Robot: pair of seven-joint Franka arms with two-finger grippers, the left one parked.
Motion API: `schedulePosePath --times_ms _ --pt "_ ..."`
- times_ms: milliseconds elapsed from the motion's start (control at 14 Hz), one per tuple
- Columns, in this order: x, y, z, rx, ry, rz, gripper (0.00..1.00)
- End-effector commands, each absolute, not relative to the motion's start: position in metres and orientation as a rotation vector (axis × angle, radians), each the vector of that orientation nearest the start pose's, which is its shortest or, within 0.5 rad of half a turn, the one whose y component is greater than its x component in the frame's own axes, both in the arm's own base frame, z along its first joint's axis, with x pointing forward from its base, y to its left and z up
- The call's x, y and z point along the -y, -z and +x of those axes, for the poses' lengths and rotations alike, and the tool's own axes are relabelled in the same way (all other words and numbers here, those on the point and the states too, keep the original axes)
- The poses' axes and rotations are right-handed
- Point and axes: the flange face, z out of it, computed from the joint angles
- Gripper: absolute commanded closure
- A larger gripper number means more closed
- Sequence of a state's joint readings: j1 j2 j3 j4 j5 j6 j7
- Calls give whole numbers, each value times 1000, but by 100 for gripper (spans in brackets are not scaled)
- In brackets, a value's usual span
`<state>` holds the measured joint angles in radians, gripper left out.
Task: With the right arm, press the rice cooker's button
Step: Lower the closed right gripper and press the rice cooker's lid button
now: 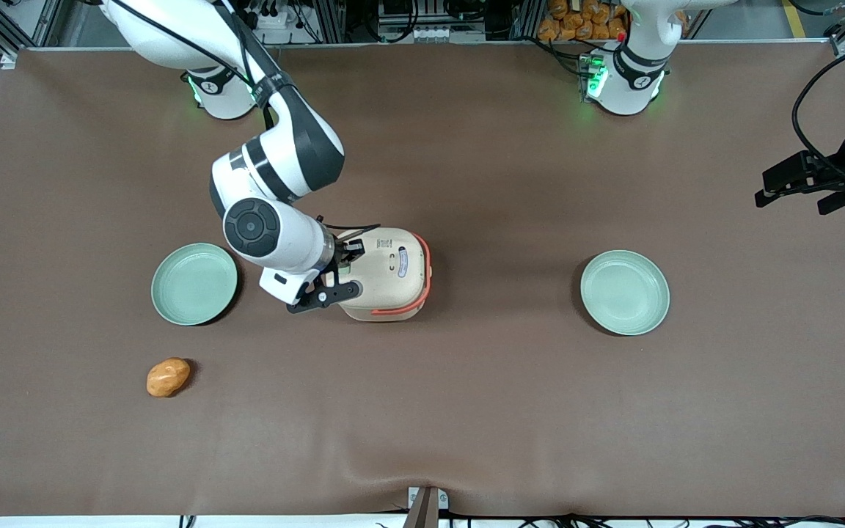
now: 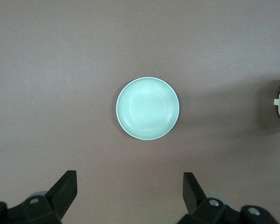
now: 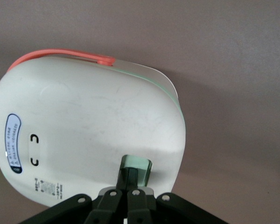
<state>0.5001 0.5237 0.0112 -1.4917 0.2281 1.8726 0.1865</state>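
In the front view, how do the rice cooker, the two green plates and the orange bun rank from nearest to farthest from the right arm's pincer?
1. Rice cooker: the shut pincer is on its button.
2. Plate toward the working arm's end, beside the cooker.
3. Orange bun, nearer the front camera than that plate.
4. Plate toward the parked arm's end.

The whole brown-covered table (image 1: 466, 411) is seen from overhead in the front view, at a distance. The small cream rounded rice cooker (image 3: 88, 135) is viewed closely by the right wrist camera, over the shut black two-finger gripper (image 3: 129, 179). A pale green round plate (image 2: 148, 108), shared with the front view (image 1: 625, 292), is looked straight down on from the left wrist.
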Motion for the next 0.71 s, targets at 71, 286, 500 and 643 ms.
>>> schedulePosePath --times_ms 71,286,500,643 --pt "-344 -340 592 328 -310 -2961 100" --pt "-341 -370 595 322 -266 -2941 100" --pt "-335 -406 595 331 -281 -2932 100" --pt "-332 -432 593 337 -259 -2926 100"
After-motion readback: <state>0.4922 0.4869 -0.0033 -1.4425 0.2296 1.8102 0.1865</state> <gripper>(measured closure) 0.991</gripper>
